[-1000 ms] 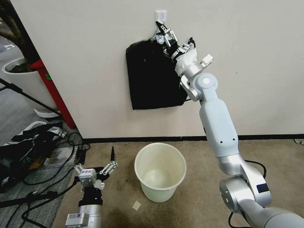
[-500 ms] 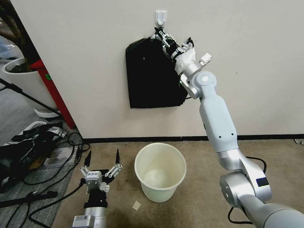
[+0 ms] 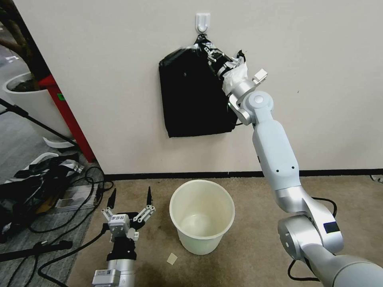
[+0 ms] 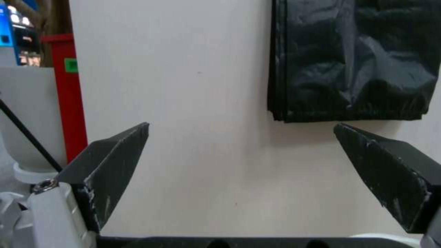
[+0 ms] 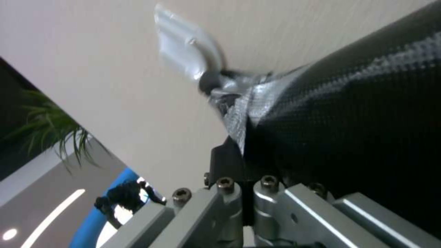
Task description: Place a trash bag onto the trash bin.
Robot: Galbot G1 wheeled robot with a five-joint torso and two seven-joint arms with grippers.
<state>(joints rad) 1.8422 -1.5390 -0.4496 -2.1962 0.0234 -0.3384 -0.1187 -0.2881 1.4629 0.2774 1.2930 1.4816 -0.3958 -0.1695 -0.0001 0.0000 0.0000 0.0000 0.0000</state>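
Observation:
The trash bin (image 3: pixel 199 241), a round cream-white bucket, stands open on the carpet below the wall. The trash bag, a flat black five-sided pack (image 3: pixel 195 95), hangs above the bin by its silver-taped tip from a white wall hook (image 3: pixel 202 20). My right gripper (image 3: pixel 208 50) is raised to that tip and shut on the pack's taped top, just under the hook (image 5: pixel 184 51); tape and black material (image 5: pixel 349 113) sit between its fingers. My left gripper (image 3: pixel 131 193) is low, left of the bin, open and empty, facing the wall and the pack's lower edge (image 4: pixel 354 62).
A white planter (image 3: pixel 28 99) and a red post (image 3: pixel 66 115) stand at the left wall corner. A black-and-white heap with cables (image 3: pixel 36 183) covers the floor at left. A small pale scrap (image 3: pixel 172 258) lies on the carpet in front of the bin.
My right gripper dropped slightly from the hook and stayed closed on the pack's taped top. My left gripper shifted a little right, toward the bin, and stays open.

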